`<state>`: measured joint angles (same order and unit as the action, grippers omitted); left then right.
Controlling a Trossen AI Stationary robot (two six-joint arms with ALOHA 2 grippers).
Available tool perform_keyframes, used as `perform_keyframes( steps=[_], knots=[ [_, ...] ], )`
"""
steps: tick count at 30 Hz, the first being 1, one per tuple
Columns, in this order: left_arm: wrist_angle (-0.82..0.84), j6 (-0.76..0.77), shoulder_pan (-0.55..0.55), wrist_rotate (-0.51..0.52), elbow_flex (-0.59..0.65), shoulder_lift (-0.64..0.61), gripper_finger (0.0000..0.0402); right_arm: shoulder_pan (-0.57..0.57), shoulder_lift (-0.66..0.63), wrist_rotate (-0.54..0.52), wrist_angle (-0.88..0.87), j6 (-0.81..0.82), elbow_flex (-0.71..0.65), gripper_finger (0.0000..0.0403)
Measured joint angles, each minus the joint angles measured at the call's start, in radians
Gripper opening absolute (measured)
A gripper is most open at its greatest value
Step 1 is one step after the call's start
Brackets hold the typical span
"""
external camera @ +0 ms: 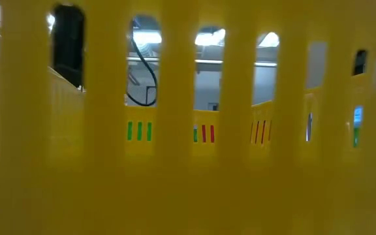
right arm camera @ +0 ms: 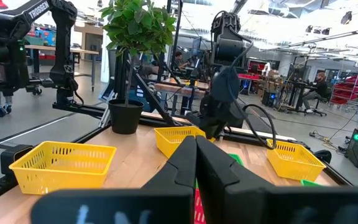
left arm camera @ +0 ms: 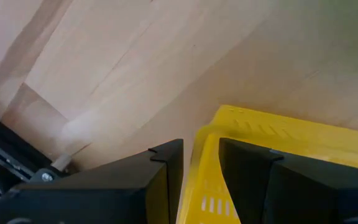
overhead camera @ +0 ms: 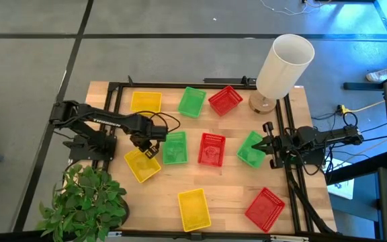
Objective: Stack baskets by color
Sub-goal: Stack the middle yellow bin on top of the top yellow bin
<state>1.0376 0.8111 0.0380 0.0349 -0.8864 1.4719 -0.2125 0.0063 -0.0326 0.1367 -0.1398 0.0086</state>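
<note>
Several baskets lie spread on the wooden table: yellow (overhead camera: 146,101), green (overhead camera: 191,101) and red (overhead camera: 225,99) in the far row, green (overhead camera: 175,147), red (overhead camera: 211,148) and green (overhead camera: 251,149) in the middle, yellow (overhead camera: 193,209) and red (overhead camera: 265,208) near the front. My left gripper (overhead camera: 150,149) points down, open, over the far corner of another yellow basket (overhead camera: 142,163). In the left wrist view its fingers (left arm camera: 201,146) stand on either side of that basket's wall (left arm camera: 204,168) near a corner. My right gripper (overhead camera: 269,144) waits shut at the table's right, beside the green basket.
A tall white cylinder (overhead camera: 284,65) stands at the far right on a round base. A potted plant (overhead camera: 86,202) sits at the near left corner. A black frame (overhead camera: 180,85) runs along the table's edges. A yellow basket's mesh (external camera: 188,163) fills the low view.
</note>
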Motion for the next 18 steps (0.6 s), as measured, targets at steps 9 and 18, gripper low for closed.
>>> perform_keyframes(
  steps=[9, 18],
  knots=[
    [-0.021, -0.089, 0.000, -0.004, 0.000, 0.083, 0.0080, 0.000, 0.000, 0.000, 0.000, 0.000, 0.000, 0.0006],
    [-0.015, -0.065, 0.022, -0.048, -0.007, 0.078, 0.0005, 0.000, 0.000, 0.000, 0.000, 0.000, 0.000, 0.0006]
  ],
)
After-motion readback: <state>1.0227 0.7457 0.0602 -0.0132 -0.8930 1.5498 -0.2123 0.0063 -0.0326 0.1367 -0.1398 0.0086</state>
